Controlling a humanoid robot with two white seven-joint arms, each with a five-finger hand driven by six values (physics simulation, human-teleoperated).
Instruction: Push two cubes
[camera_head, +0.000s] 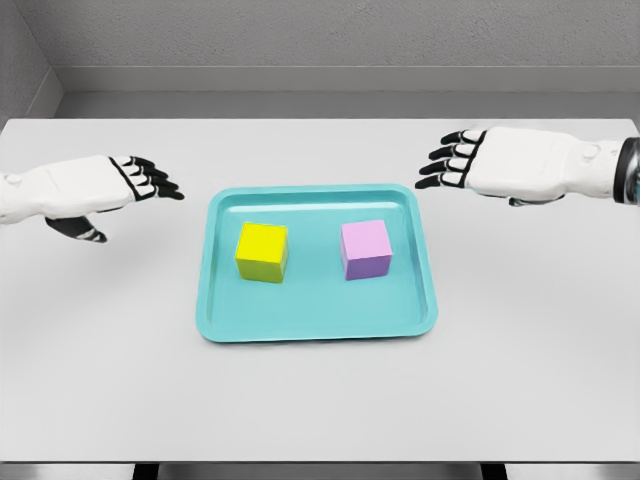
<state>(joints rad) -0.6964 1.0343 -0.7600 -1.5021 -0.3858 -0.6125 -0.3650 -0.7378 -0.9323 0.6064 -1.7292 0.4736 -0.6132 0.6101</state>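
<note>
A yellow cube (262, 251) and a purple cube (365, 249) sit side by side, apart from each other, inside a teal tray (318, 325) at the table's middle. My left hand (150, 181) hovers left of the tray, fingers spread and pointing right, holding nothing. My right hand (448, 160) hangs beyond the tray's far right corner, fingers extended to the left, also holding nothing. Neither hand touches the tray or a cube.
The tray rests on a white table (100, 350) whose front edge runs along the bottom of the view. A grey wall stands behind the table's far edge.
</note>
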